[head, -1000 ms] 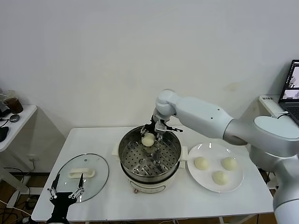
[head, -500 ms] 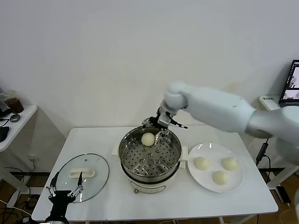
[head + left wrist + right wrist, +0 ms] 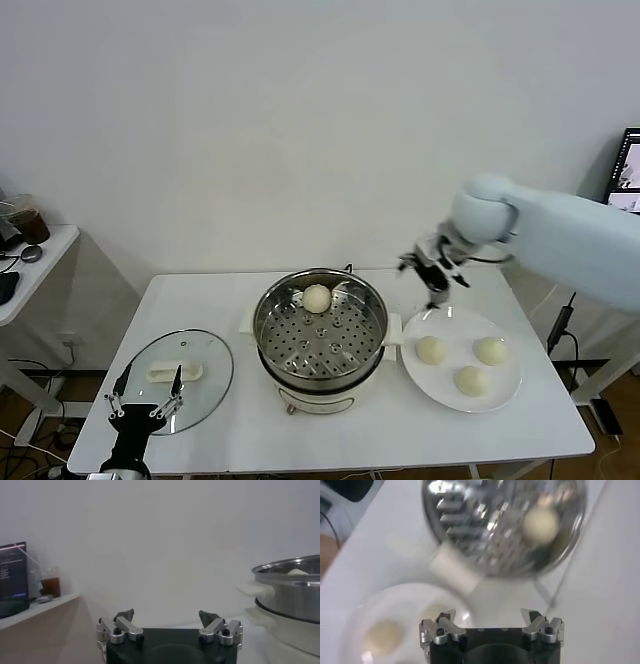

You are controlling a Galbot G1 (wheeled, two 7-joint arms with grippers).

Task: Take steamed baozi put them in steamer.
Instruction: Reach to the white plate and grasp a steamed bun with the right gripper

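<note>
Head cam: my right gripper [image 3: 432,277] is hanging open and empty above the plate [image 3: 505,391], three baozi [image 3: 431,350] sitting below it, one bun [image 3: 317,298] sitting in the steamer [image 3: 320,335]. Left gripper [image 3: 142,408] is idling open over the lid [image 3: 180,371]. Right wrist cam: the steamer bun [image 3: 539,524] is sitting well beyond my spread fingers [image 3: 440,630].

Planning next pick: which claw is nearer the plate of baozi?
Right. The right claw hangs open just above the plate's far rim; the left claw sits open by the glass lid, across the steamer.
</note>
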